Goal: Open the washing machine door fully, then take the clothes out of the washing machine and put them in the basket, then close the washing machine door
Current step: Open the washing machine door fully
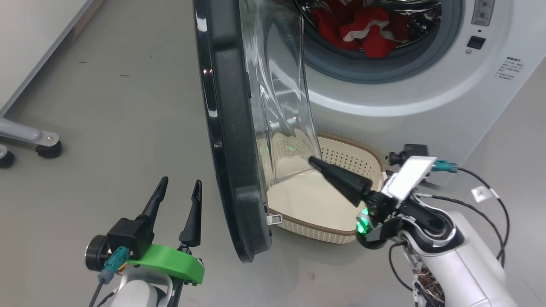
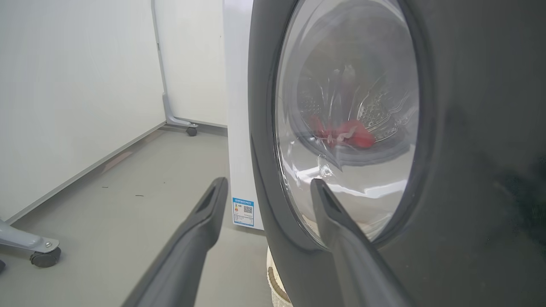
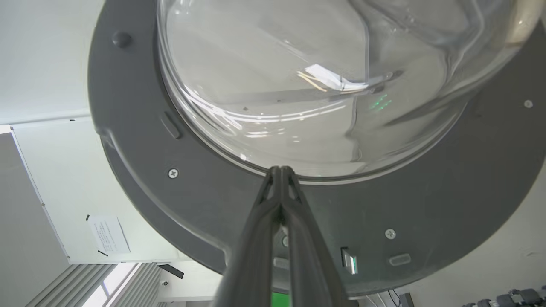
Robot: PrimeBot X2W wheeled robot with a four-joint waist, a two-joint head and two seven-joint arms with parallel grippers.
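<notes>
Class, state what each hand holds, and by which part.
Nothing is held. Left hand open beside the washing machine door; right hand shut, empty, tips at its glass bowl.

Bare grey floor (image 1: pixel 106 106) — white partition panels (image 2: pixel 64 85) on castered feet (image 1: pixel 42 143)
</notes>
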